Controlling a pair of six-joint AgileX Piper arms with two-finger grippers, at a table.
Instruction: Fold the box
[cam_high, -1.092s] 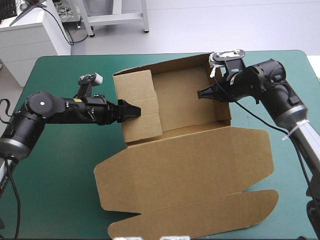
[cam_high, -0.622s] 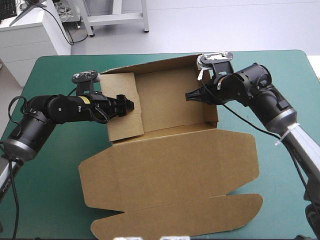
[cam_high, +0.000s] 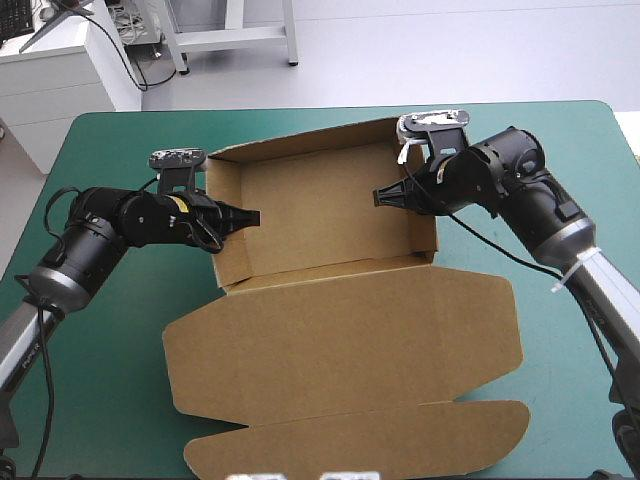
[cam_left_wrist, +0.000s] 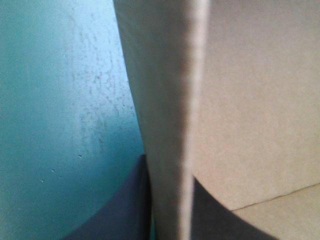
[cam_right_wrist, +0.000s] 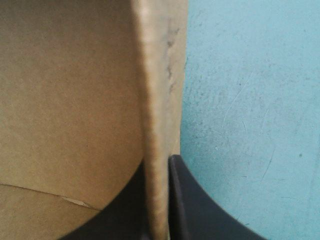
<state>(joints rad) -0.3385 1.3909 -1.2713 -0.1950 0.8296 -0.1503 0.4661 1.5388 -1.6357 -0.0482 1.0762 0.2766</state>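
Above the teal-green tabletop (cam_high: 110, 380), from the middle toward the far edge: brown box (cam_high: 340, 340), held up by both grippers as an open tray with the lid sloping down.

Tray section:
- Occupies the far part of the box.
- Shows four raised walls: far wall (cam_high: 310, 142), left wall (cam_high: 226, 235), right wall (cam_high: 424, 215), near wall (cam_high: 330, 268).
- Exposes a bare brown floor (cam_high: 325, 210) inside.

Lid section:
- Slopes down from the raised tray on its near side, hinged along the near wall.
- Ends in a rounded front flap (cam_high: 370, 445) toward the tabletop's near edge.

Left end effector (cam_high: 250, 216):
- Reaches in from the tabletop's left side, across the top of the left wall, tip inside the tray.
- All but closed, gripping the left wall.
- In the left wrist view, holds the wall's edge (cam_left_wrist: 170, 100) upright between the black fingers (cam_left_wrist: 117, 212), one finger on the tabletop side, the other on the tray's inner side.

Right end effector (cam_high: 385, 196):
- Reaches in from the tabletop's right side, across the right wall, tip inside the tray.
- All but closed, gripping the right wall.
- In the right wrist view, holds the wall's edge (cam_right_wrist: 157, 100) between the two fingers (cam_right_wrist: 200, 210), bare tabletop on the outer side, tray interior on the inner side.
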